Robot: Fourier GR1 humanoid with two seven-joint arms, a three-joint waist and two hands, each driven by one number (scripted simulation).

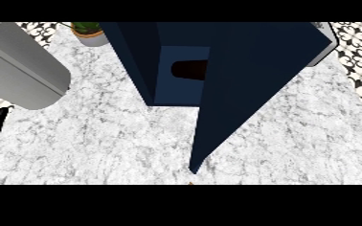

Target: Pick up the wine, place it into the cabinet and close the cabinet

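At the worktop's (pixel 92 139) left edge a grey forearm (pixel 28 72) slants down from the back-left corner and ends in a rounded tip above the marble. The left hand is out of view, so it cannot be told whether it is wide, narrow or holding anything. A thin black sliver shows at the edge just below the forearm, too little to identify.

Near the back-left corner stands a small potted plant (pixel 90 32), its green leaves just beside the cabinet's outer wall.

The navy cabinet (pixel 134 52) stands at the middle of the back edge with its opening toward the front. Inside it, against the paler blue interior, sits the wine (pixel 189 69). Only a dark, reddish-brown rounded shape shows, and its right part is hidden behind the door's edge, so whether it stands or lies cannot be told.

The door (pixel 240 91) is open. It swings out over the marble toward the front edge, narrows to a point there, and covers the cabinet's right half.

Beyond the door, at the back-right corner, a pale grey object (pixel 322 48) juts out, mostly hidden, with black-and-white patterned tiles (pixel 348 38) beside it. The right hand does not show either, so its state cannot be told.
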